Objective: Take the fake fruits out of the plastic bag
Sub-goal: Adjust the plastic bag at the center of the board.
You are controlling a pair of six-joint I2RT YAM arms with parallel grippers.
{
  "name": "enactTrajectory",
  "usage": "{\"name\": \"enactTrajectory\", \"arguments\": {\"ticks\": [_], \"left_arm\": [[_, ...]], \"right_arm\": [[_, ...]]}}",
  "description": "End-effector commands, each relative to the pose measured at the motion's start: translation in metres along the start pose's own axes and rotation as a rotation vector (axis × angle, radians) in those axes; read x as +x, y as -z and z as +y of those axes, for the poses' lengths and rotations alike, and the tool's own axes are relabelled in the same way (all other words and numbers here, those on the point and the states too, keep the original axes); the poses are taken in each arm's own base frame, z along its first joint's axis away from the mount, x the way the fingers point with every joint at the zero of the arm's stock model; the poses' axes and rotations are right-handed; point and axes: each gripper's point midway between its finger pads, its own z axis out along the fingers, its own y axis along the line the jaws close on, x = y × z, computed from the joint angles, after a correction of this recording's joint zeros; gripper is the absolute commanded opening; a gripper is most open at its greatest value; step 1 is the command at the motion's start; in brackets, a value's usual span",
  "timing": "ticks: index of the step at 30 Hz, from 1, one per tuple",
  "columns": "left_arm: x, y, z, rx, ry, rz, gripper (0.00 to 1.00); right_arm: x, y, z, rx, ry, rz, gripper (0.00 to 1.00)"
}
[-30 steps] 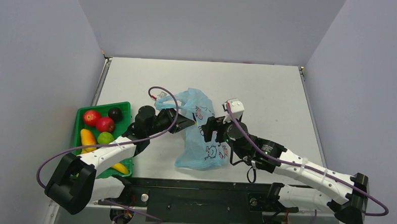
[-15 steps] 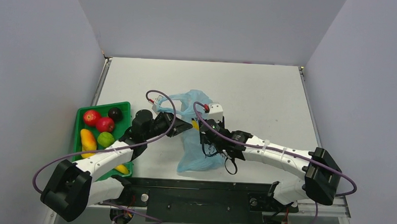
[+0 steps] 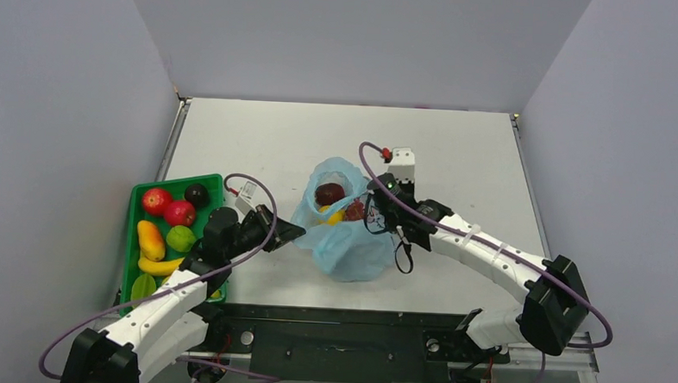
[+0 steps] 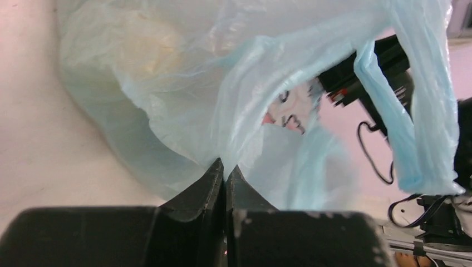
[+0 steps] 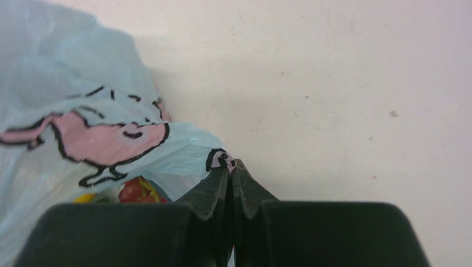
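The thin translucent light-blue plastic bag (image 3: 350, 248) sits mid-worktop (image 3: 458, 153), mouth open. The left hand (image 3: 289, 233) is pinched tight on its rim at 9 o'clock, and the right hand (image 3: 376, 203) on its rim at 3 o'clock. Inside lie a dark maroon plastic fruit (image 3: 329, 193) and a yellow oval fruit (image 3: 335, 215).

the white table (image 3: 458, 153) carries a green tray (image 3: 132, 226) at left, the plastic bag (image 3: 350, 248) mid-table.

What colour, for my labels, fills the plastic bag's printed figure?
Pink figure, black outline, on the plastic bag; best in right wrist view.
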Motion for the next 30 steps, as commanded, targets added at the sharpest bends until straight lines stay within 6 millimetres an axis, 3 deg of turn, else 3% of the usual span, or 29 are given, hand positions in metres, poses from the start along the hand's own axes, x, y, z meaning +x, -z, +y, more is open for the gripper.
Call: {"name": "enactTrajectory", "arguments": {"ticks": [1, 10, 14, 17, 18, 19, 22, 24, 26, 27, 30], "left_arm": [[0.009, 0.017, 0.022, -0.038, -0.004, 0.006, 0.0], [0.019, 0.04, 0.032, -0.036, 0.007, -0.004, 0.0], [0.017, 0.049, 0.034, -0.066, 0.004, -0.023, 0.0], [0.015, 0.054, 0.03, -0.067, -0.002, -0.028, 0.0], [0.015, 0.054, 0.029, -0.065, -0.002, -0.028, 0.0], [0.014, 0.055, 0.025, -0.055, -0.001, -0.028, 0.0], [0.012, 0.055, 0.013, -0.014, 0.005, -0.028, 0.0], [0.009, 0.054, 0.002, 0.022, -0.006, -0.027, 0.0], [0.009, 0.053, -0.003, 0.02, -0.004, -0.007, 0.1], [0.007, 0.054, -0.008, 0.021, -0.014, -0.002, 0.2], [0.009, 0.06, -0.005, -0.043, -0.085, 0.031, 0.34]], "right_arm": [[-0.053, 0.005, -0.034, 0.073, -0.082, -0.1, 0.0], [-0.109, -0.001, -0.047, 0.138, -0.048, -0.164, 0.0], [-0.145, 0.001, -0.054, 0.143, -0.078, -0.212, 0.0], [-0.181, 0.002, -0.041, 0.063, -0.082, -0.249, 0.0], [-0.184, 0.0, -0.04, 0.052, -0.063, -0.246, 0.0], [-0.199, 0.001, -0.031, 0.019, -0.065, -0.26, 0.0], [-0.218, 0.002, -0.007, -0.085, -0.067, -0.247, 0.0], [-0.219, 0.004, 0.019, -0.204, -0.068, -0.228, 0.0], [-0.211, 0.005, 0.033, -0.256, -0.058, -0.2, 0.0], [-0.205, 0.007, 0.038, -0.268, -0.048, -0.187, 0.0], [-0.173, 0.006, 0.045, -0.274, 0.002, -0.124, 0.16]]}}
